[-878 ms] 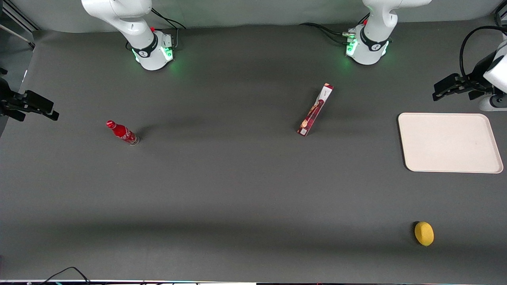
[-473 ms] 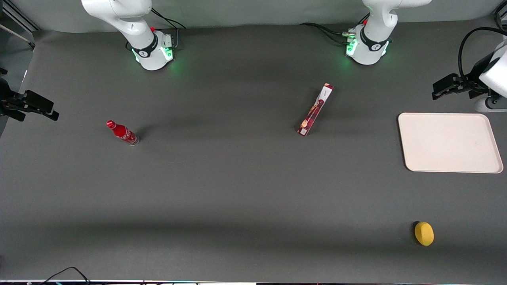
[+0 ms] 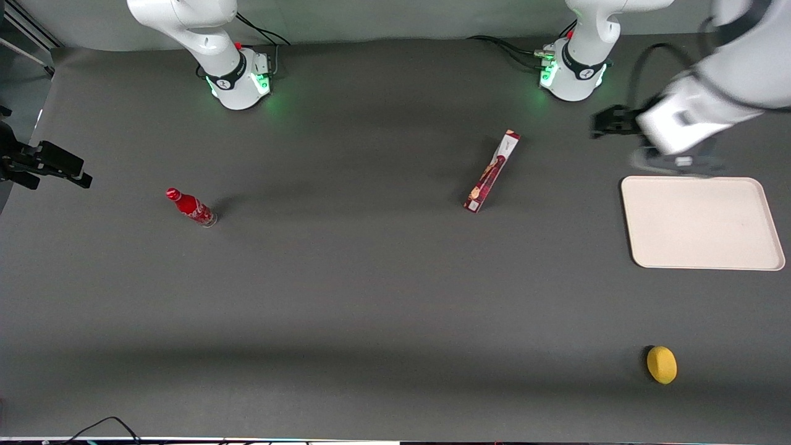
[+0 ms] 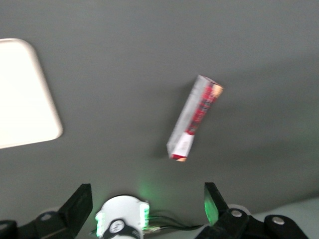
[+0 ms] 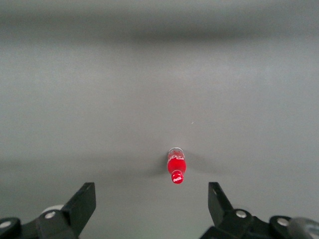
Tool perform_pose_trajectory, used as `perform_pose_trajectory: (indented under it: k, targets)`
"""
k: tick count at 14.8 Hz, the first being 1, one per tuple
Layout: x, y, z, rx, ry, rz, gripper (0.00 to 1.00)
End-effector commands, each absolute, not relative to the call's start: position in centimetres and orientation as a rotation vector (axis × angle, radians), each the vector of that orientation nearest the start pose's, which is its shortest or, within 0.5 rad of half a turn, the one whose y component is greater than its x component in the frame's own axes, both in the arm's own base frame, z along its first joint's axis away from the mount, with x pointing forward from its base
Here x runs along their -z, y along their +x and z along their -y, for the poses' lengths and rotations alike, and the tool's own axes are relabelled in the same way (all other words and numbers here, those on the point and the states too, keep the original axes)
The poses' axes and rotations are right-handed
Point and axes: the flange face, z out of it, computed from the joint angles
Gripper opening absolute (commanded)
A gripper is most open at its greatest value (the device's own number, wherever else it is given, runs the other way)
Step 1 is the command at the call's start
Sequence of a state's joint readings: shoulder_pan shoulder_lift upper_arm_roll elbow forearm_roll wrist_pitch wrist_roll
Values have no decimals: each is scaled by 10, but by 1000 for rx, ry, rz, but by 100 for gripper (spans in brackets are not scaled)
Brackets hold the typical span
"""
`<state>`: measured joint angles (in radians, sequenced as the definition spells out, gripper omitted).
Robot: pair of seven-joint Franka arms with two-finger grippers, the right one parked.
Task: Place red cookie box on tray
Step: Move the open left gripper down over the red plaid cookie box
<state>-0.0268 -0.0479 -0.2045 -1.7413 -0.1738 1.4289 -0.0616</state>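
The left arm's hand (image 3: 609, 122) hangs in the upper right of the front frame, above the table (image 3: 371, 296) and just above the upper-left corner of the tray (image 3: 701, 224), blurred in that view; in the left wrist view its two dark fingers (image 4: 79, 203) stand well apart with nothing between them, and the green-lit base of the arm (image 4: 122, 219) shows in the gap.

The red cookie box (image 3: 492, 171) stands on one long thin edge on the table, right of centre in the upper half of the front frame; it runs on a slant, its white label end toward the top of the frame and its other end lower and nearer the camera; it lies well apart from the tray, toward the parked arm's end, and touches neither the hand nor anything else; the left wrist view shows the same box (image 4: 195, 118) alone on the grey surface, with a rounded corner of the tray (image 4: 25, 94) near it.

A small red bottle (image 3: 190, 207) stands upright at the left of the front frame, well apart from the box; a yellow lemon (image 3: 661, 364) sits in the lower right, nearer the camera than the tray.
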Motion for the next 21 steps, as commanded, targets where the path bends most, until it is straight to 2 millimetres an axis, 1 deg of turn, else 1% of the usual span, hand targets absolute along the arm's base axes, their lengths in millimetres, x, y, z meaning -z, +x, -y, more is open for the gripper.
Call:
perform_pose_trajectory:
  k: [1, 2, 4, 5, 6, 9, 11, 12, 13, 14, 15, 16, 18, 21]
  targets:
    - [-458, 462, 220, -474, -3232, -378, 100]
    - [-424, 449, 238, -457, -3235, -400, 100]
    - [-362, 423, 263, -407, -3229, -456, 100]
    - [-336, 410, 273, -394, -3224, -487, 100]
    - [-314, 404, 277, -388, -3230, -499, 100]
    - [-266, 392, 285, -366, -3243, -531, 100]
    - [-239, 380, 277, -287, -3256, -520, 100]
    - [-225, 375, 275, -264, -3265, -521, 100]
    - [-218, 374, 276, -247, -3275, -520, 100]
    - [-214, 374, 277, -247, -3280, -519, 91]
    - [-213, 373, 277, -253, -3279, -513, 55]
    - [-211, 372, 276, -262, -3278, -508, 1]
    - [-211, 375, 272, -267, -3281, -484, 0]
    - [-217, 386, 262, -262, -3292, -378, 0]
